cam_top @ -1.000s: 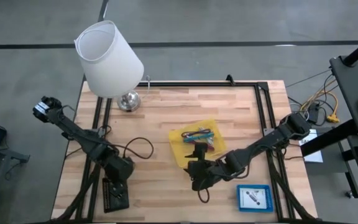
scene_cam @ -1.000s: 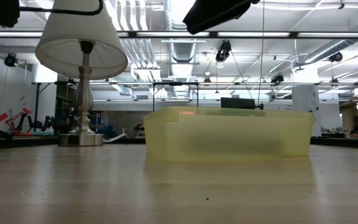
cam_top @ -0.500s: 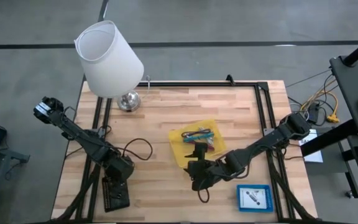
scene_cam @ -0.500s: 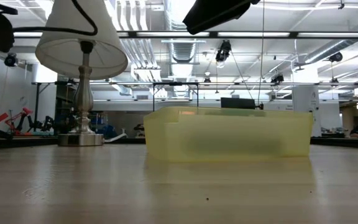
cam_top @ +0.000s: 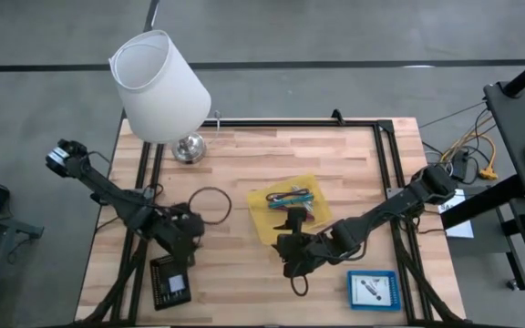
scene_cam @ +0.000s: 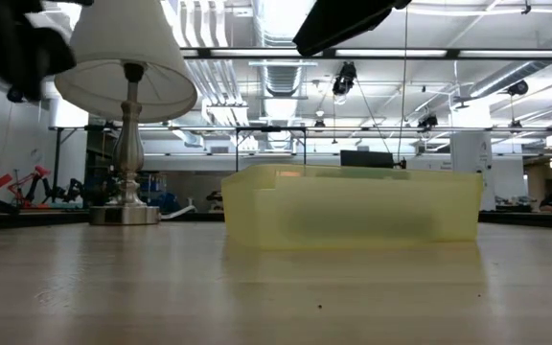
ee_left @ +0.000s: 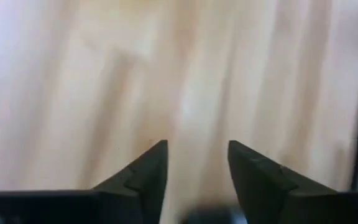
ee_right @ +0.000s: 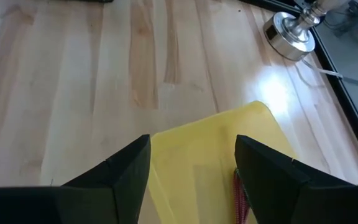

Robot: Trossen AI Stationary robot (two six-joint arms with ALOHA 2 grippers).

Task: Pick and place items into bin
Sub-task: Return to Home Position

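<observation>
A translucent yellow bin (cam_top: 267,205) (scene_cam: 353,206) sits on the middle of the wooden table, with magenta, teal and purple cords (cam_top: 294,196) lying in it. My right gripper (cam_top: 290,219) (ee_right: 191,149) hangs open over the bin's near edge, and the yellow wall (ee_right: 210,155) shows between its fingers, untouched. My left gripper (cam_top: 188,244) (ee_left: 197,155) is open above bare wood left of the bin. A flat black rectangular object (cam_top: 169,282) lies near the table's near left corner. The other items are in view.
A white lamp (cam_top: 158,87) (scene_cam: 127,96) stands at the far left on its silver base (ee_right: 291,31). A blue tray (cam_top: 372,290) holding a silver piece lies near the near right corner. A black cable loop (cam_top: 210,202) hangs beside the left arm. Black rails frame the table.
My left gripper has swung from over the black object near the near left corner toward the far edge and the bin, leaving that object uncovered on the table. In the low view the left arm has come into the top left. My right gripper has kept still.
</observation>
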